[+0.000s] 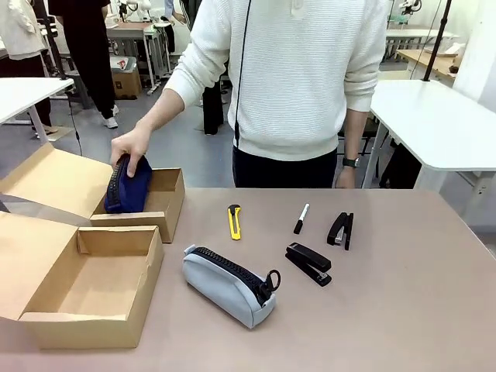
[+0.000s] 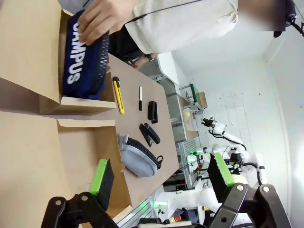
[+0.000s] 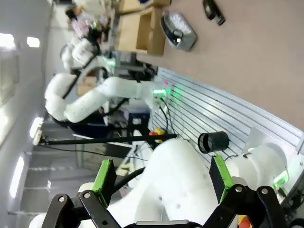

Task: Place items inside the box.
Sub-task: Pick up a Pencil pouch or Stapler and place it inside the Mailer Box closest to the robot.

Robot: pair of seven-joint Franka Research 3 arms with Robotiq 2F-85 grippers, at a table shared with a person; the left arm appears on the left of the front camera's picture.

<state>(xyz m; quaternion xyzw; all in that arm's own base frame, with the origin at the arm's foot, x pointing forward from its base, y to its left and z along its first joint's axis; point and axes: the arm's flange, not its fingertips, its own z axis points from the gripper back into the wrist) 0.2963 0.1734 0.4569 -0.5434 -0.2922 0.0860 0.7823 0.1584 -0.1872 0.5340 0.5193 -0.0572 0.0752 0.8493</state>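
Observation:
A person's hand (image 1: 130,147) presses a dark blue pouch (image 1: 128,186) lettered "CAMPUS" (image 2: 78,61) into the far cardboard box (image 1: 169,203). On the table lie a grey zip pouch (image 1: 229,285), a yellow utility knife (image 1: 234,221), a black marker with white cap (image 1: 301,218) and two black staplers (image 1: 308,263) (image 1: 340,229). My left gripper (image 2: 161,175) is open and empty, held back from the table, facing the boxes and items. My right gripper (image 3: 161,175) is open and empty too, well off the table, with the grey pouch (image 3: 179,24) far ahead.
A second open cardboard box (image 1: 93,287) stands at the near left with its flap spread out. The person stands at the far edge, centre. The right end of the brown table (image 1: 418,310) is bare. The left arm (image 3: 109,95) appears in the right wrist view.

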